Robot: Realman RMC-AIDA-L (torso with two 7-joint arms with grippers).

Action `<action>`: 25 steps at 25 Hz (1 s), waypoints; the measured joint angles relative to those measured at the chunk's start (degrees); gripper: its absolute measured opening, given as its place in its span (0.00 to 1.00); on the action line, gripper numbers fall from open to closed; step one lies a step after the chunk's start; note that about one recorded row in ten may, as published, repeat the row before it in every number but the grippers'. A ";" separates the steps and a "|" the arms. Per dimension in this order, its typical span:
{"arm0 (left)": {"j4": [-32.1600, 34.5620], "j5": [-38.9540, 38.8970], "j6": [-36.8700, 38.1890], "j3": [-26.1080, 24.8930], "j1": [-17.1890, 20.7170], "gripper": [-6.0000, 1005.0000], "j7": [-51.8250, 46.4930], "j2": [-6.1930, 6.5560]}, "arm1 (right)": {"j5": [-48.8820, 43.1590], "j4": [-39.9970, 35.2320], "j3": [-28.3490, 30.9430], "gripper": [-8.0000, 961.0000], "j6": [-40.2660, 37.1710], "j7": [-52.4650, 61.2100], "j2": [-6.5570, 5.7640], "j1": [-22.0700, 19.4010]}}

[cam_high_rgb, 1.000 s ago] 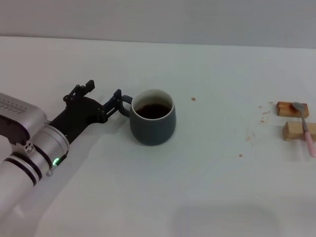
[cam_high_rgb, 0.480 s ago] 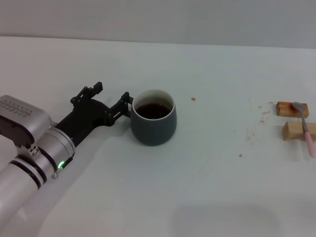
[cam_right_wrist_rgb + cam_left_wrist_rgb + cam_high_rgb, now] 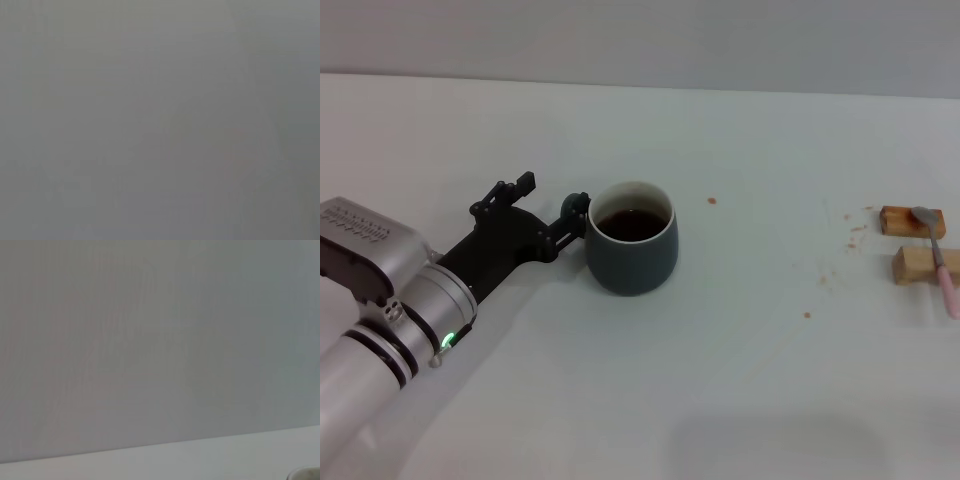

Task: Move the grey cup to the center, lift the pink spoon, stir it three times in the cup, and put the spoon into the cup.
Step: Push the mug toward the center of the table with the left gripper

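Note:
The grey cup (image 3: 631, 250) stands left of the table's middle in the head view, with dark liquid inside. My left gripper (image 3: 552, 194) is at the cup's left side and stands open. Its near finger covers the spot where the cup's handle is, and its far finger (image 3: 525, 181) sticks out clear of the cup. The pink spoon (image 3: 939, 260) lies at the far right edge across two wooden blocks, its metal bowl on the far block. The right gripper is out of view.
Two small wooden blocks (image 3: 912, 220) (image 3: 918, 265) hold the spoon up at the right. Small crumbs are scattered on the white table (image 3: 750, 380) near them and right of the cup. The right wrist view is plain grey.
My left gripper has slid right toward the cup until its near finger hides the handle. The cup and the spoon stay about where they were.

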 joint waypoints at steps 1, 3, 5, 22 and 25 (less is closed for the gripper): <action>-0.05 0.04 0.01 0.00 0.00 0.81 0.00 0.00 | 0.00 0.02 -0.02 0.74 -0.01 0.00 0.01 0.02; -0.18 0.10 0.01 0.04 0.02 0.81 -0.01 0.00 | 0.00 0.07 -0.04 0.74 -0.04 0.00 0.02 0.05; -0.43 0.15 0.03 0.33 0.09 0.81 -0.02 -0.01 | 0.00 0.18 -0.05 0.74 -0.06 0.00 0.03 0.06; -1.88 0.22 0.06 2.36 0.46 0.81 -0.09 0.09 | -0.01 0.24 -0.05 0.74 -0.08 0.00 0.11 -0.36; -2.07 0.23 0.06 2.73 0.44 0.81 -0.09 0.08 | -0.02 0.24 -0.05 0.74 -0.09 0.00 0.10 -0.38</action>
